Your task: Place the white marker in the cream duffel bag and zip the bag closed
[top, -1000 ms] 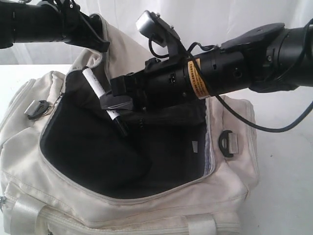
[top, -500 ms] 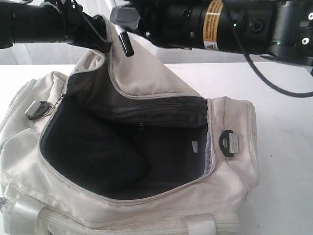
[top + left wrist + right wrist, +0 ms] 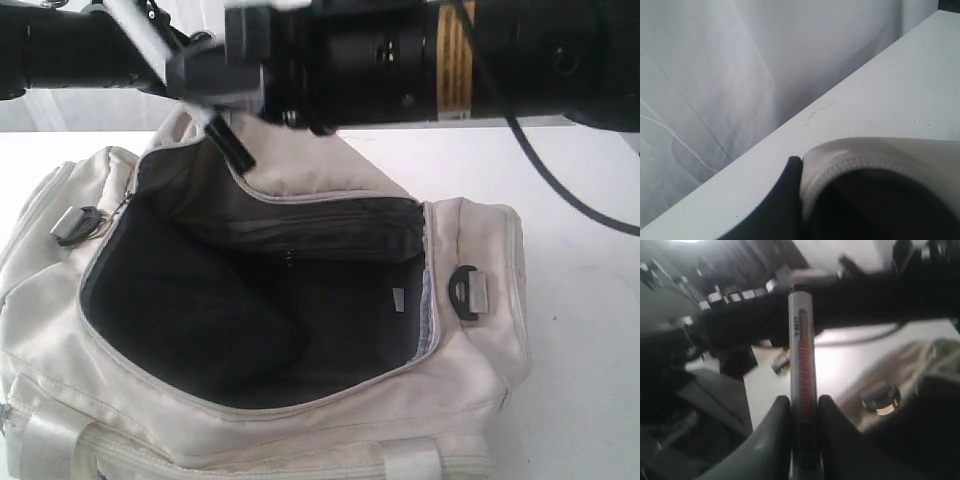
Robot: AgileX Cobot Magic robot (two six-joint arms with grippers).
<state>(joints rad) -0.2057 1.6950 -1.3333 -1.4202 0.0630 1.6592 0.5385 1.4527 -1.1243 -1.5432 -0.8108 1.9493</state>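
Two arms crowd the top edge of the exterior view. The right arm (image 3: 450, 50) reaches from the right edge across to the upper left, smeared by blur. The right tool (image 3: 803, 405) is narrow, and its two dark fingers (image 3: 777, 435) clamp the marker (image 3: 801, 355) by the printed barrel. The pen runs straight out between them. In the exterior view the marker slants, its black end pointing down in the upper left of the frame, over the raised flap (image 3: 290, 170) of the bag (image 3: 470, 380). It is above the bag's rear edge and not inside; whether the tip touches the cloth I cannot tell.

The left arm (image 3: 60, 45) lies along the upper left corner. The left tool (image 3: 799, 172) is pinched tight on the flap's zip edge, one dark finger (image 3: 785, 205) pressed against the cream cloth.

The bag fills the lower left and centre of the exterior view on the white bench (image 3: 580, 250). Its mouth gapes wide and shows the dark lining (image 3: 200, 320). A black ring (image 3: 460, 285) sits on its right end. Behind the bench hangs a white curtain (image 3: 715, 75).
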